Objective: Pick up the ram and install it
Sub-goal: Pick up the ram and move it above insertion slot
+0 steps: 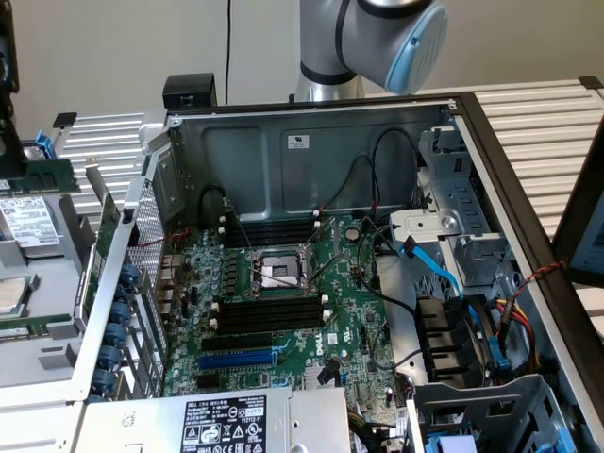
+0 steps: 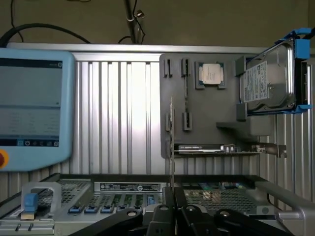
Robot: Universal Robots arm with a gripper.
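The ram (image 2: pixel 171 142), edge-on, writing unreadable, pinched in the end effector (image 2: pixel 171 191).

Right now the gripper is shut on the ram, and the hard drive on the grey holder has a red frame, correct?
No: the wrist view shows a blue frame. The rest is right: gripper shut on the ram, hard drive on the grey holder.

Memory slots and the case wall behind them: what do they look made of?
Memory slots: matte black plastic by the look, with white end clips. Case wall: bare sheet metal, dull gray, with stamped panels and soft reflections; probably steel, though that can't be confirmed.
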